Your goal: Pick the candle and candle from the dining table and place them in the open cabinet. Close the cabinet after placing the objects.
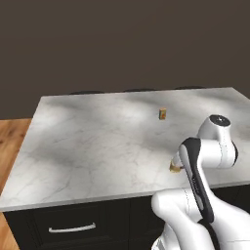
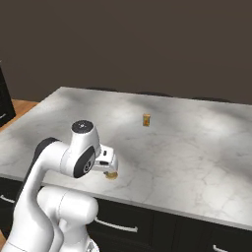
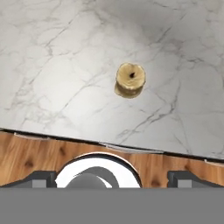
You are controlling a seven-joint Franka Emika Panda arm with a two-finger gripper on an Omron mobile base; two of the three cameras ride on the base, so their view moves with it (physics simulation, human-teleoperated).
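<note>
Veined marble dining table (image 3: 65, 65) – smooth; plank-wood floor (image 3: 26, 157)

— Where do we see the candles?
— Both stand on the worktop (image 1: 88, 141): the stubby candle (image 3: 130, 80) near its front edge, the far candle (image 1: 163, 114) well behind it, toward the middle.

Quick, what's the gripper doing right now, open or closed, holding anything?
Gripper: open, holding nothing; it hangs above the stubby candle on the dining table.
</note>
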